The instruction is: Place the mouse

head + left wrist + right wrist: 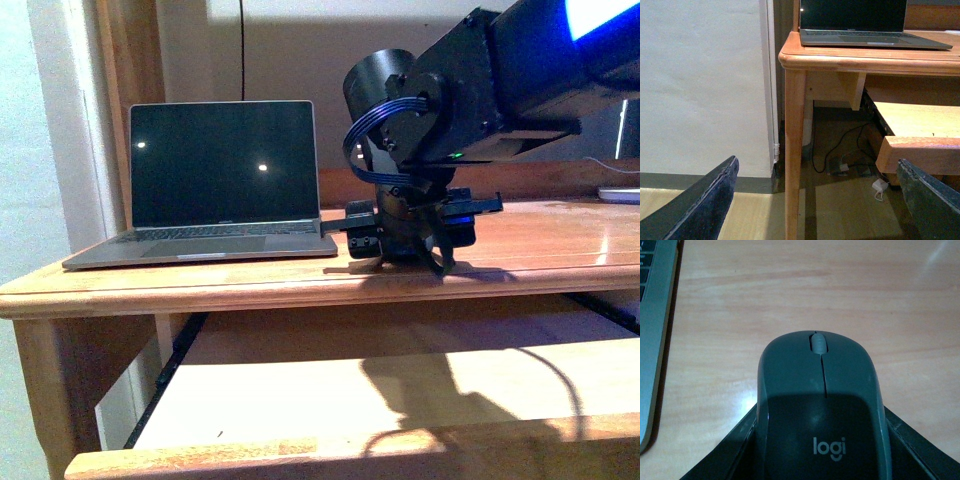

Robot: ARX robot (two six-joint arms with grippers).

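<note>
right fingers [922,450] clamped on the sides of the mouse [822,405]: rear half between them, nose out over the surface [790,300], laptop [652,340] near on one side. Can't tell if the mouse is seated or just above the wood. Risks: release high and it drops and skids on the glossy top; uneven opening drags it toward the laptop; pushing lower scrapes the fingertips. left fingers [705,200] wide open, empty, low by the leg [795,150], no threat.
</note>
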